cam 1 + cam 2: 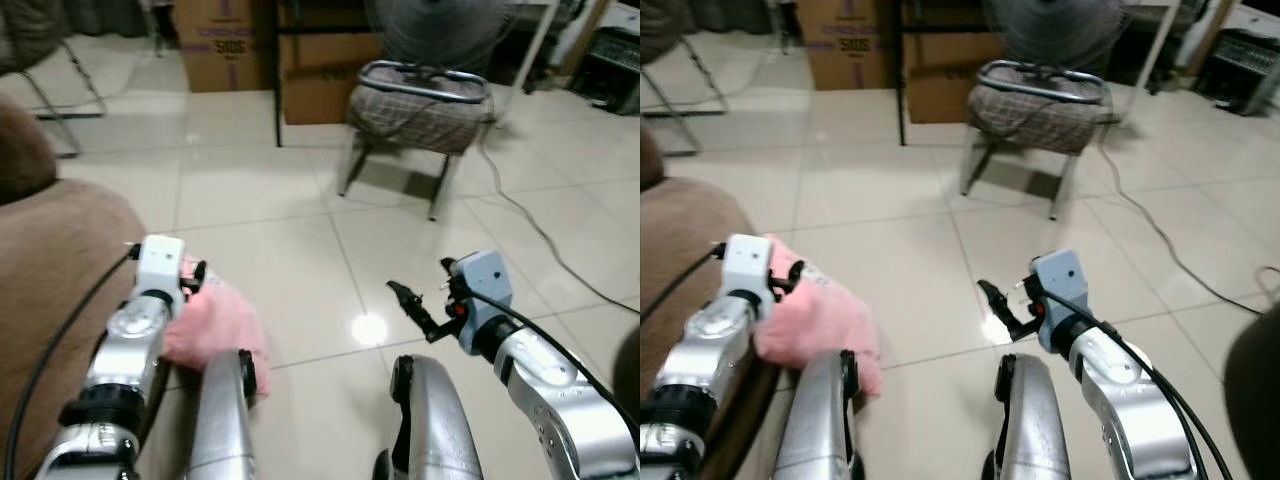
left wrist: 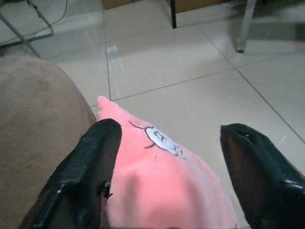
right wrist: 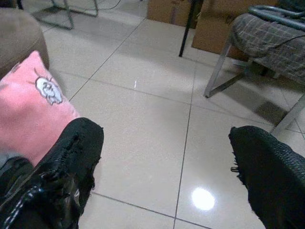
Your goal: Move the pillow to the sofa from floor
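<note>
A pink pillow [image 1: 225, 325] with a small cartoon print lies on the tiled floor, pressed against the front of the brown sofa [image 1: 60, 260]. My left gripper [image 1: 195, 278] hovers right over the pillow's upper end, open. In the left wrist view its fingers [image 2: 95, 162] stand wide on either side of the pillow [image 2: 162, 181], one down between pillow and sofa [image 2: 38, 119]. My right gripper [image 1: 418, 280] is open over bare floor, well to the right of the pillow. The right wrist view catches the pillow [image 3: 28, 114] off to one side.
A metal chair with a plaid cushion [image 1: 420, 105] stands ahead on the right, and a cable [image 1: 540, 230] runs across the floor beside it. Cardboard boxes [image 1: 225, 40] line the back. A folding chair frame [image 1: 60, 90] stands at far left. Open tiles lie between.
</note>
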You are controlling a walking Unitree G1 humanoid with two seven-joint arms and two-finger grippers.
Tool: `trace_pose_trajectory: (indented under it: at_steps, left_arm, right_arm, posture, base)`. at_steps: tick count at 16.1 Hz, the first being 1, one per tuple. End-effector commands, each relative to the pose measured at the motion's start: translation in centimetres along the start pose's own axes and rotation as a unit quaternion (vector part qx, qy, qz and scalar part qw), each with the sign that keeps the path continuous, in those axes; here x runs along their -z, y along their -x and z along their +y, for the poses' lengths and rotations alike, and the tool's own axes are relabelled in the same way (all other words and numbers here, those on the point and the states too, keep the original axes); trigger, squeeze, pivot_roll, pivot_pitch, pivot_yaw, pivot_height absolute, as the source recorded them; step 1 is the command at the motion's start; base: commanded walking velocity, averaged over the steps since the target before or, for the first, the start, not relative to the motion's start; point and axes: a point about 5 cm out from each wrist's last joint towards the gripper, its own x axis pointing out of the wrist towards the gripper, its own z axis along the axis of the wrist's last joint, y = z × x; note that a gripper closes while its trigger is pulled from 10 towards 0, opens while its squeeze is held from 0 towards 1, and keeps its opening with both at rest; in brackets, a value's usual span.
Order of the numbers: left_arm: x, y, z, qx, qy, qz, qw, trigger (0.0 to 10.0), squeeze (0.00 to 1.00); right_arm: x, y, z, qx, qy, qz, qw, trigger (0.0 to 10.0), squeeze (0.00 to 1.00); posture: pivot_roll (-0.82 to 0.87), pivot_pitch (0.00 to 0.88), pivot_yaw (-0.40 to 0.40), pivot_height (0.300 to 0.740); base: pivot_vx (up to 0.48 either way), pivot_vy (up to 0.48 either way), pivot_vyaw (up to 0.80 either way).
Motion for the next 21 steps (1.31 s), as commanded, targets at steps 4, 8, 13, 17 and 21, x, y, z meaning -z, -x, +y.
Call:
trace_pose_trajectory:
  at_steps: [4, 8, 13, 17, 21]
  left_arm:
    - [1.1, -0.7, 1.7, -0.042, 0.021, 0.040, 0.998, 10.0, 1.00]
    - [3.7, -0.2, 2.4, -0.050, 0.016, 0.100, 0.994, 10.0, 0.00]
    - [7.0, 0.9, 2.1, -0.044, 0.022, 0.182, 0.982, 10.0, 0.00]
    - [8.1, 1.3, 1.6, -0.057, 0.056, 0.201, 0.976, 10.0, 0.00]
    - [7.5, 1.0, 1.5, -0.073, 0.045, 0.180, 0.980, 0.0, 0.00]
  right_arm:
    - [-1.4, 0.2, 0.9, -0.082, 0.013, -0.014, 0.996, 10.0, 1.00]
    - [-2.9, 0.3, 2.9, -0.201, 0.026, -0.011, 0.979, 10.0, 1.00]
    - [-3.7, 1.2, 4.7, -0.302, 0.033, 0.010, 0.953, 10.0, 1.00]
    - [-3.8, 1.8, 5.5, -0.312, 0.043, 0.016, 0.949, 10.0, 0.00]
    - [-3.4, 2.5, 6.2, -0.319, 0.047, 0.023, 0.946, 10.0, 0.00]
  posture:
    - [-0.01, 0.015, -0.043, 0.460]
    - [-0.01, 0.082, -0.037, 0.460]
    - [-0.03, 0.115, -0.028, 0.460]
    - [-0.06, 0.133, -0.013, 0.460]
    - [-0.06, 0.130, -0.019, 0.460]
  base:
    - [0.000, 0.000, 0.00]
    - [0.000, 0.000, 0.00]
    - [0.000, 0.000, 0.00]
    - [0.000, 0.000, 0.00]
    - [0.000, 0.000, 0.00]
